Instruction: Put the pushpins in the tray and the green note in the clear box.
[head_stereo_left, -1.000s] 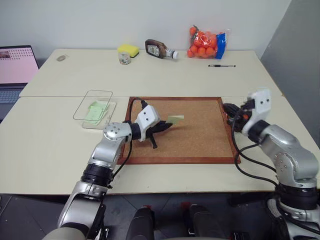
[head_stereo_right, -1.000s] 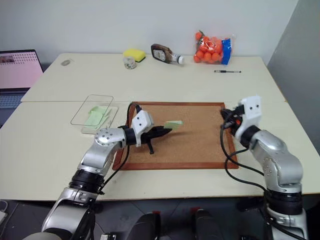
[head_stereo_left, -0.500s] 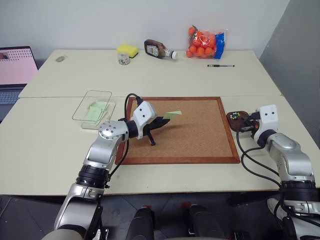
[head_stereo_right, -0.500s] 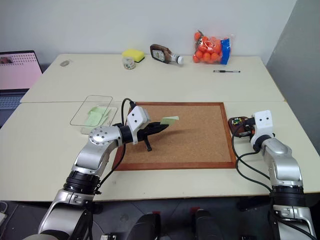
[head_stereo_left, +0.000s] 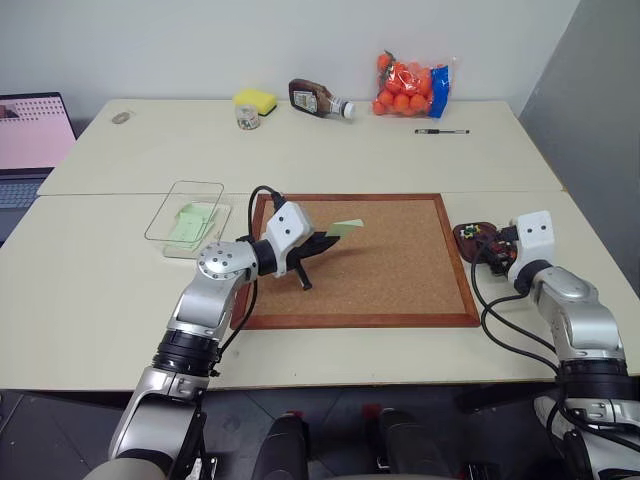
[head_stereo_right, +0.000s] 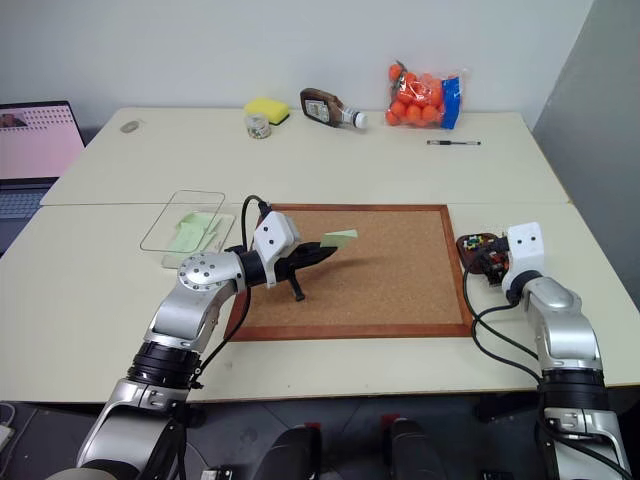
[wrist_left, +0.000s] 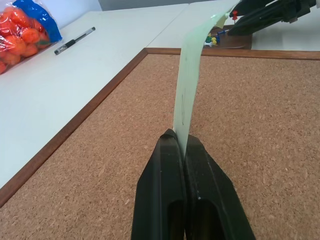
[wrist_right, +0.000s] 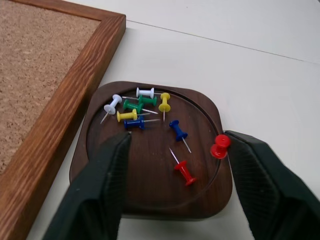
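My left gripper is shut on the green note, a pale green slip held above the cork board. The clear box, with green slips inside, stands left of the board. The dark brown tray sits just right of the board's frame. My right gripper stands open over it, one finger on each side. Several pushpins lie in the tray: white, green, yellow, blue and red. One more red pushpin sits at the tray's rim, against one finger.
The wood-framed cork board fills the table's middle. Along the far edge are a yellow sponge, a small jar, a brown bottle, a bag of oranges and a pen. A laptop stands far left.
My right gripper has come down and to the right, from over the board's edge to the tray, and opened there. The left gripper has kept still with the note.
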